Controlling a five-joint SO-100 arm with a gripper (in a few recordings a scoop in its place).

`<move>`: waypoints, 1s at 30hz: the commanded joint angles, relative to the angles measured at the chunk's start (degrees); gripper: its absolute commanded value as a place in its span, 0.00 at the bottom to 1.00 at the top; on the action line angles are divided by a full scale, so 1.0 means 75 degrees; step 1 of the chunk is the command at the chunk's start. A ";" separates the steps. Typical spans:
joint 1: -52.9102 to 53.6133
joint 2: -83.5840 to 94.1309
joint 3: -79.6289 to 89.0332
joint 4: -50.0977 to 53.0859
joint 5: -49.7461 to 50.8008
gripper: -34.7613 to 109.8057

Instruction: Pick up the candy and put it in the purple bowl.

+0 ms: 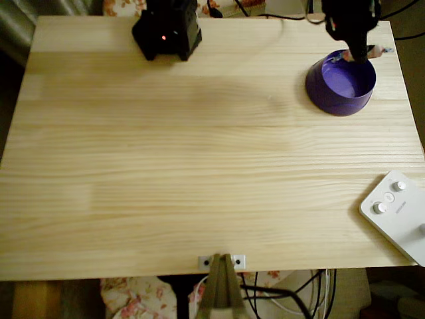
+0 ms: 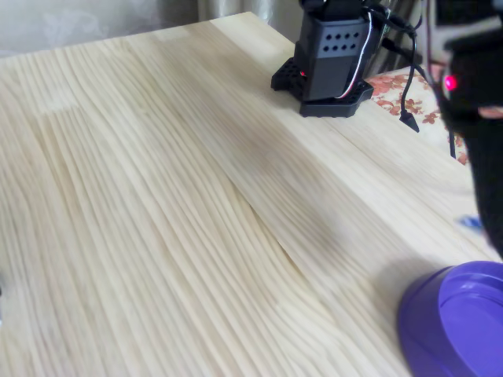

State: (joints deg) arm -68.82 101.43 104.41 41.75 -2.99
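One candy (image 1: 374, 51) hangs in the gripper (image 1: 362, 50) over the far rim of the bowl (image 1: 340, 84), its long axis running left to right in the overhead view, a bluish wrapper end sticking out to the right. That view also shows a white device (image 1: 397, 214) at the table (image 1: 199, 166) edge. In the fixed view the dark arm (image 2: 479, 126) blocks only part of the candy. The jaws are narrow, clamped on the candy.
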 commanded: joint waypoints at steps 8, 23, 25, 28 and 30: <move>-0.0492 -0.0316 -0.0996 -0.0117 0.0832 0.27; -0.0281 -0.0270 -0.1078 0.0070 0.0973 0.37; -0.0176 -0.0129 -0.1055 0.0164 0.0996 0.34; 0.0082 0.0187 -0.1031 0.0410 0.1008 0.27; 0.0328 0.0516 -0.0832 0.0469 0.1008 0.24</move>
State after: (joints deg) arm -68.20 95.71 100.90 44.21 3.96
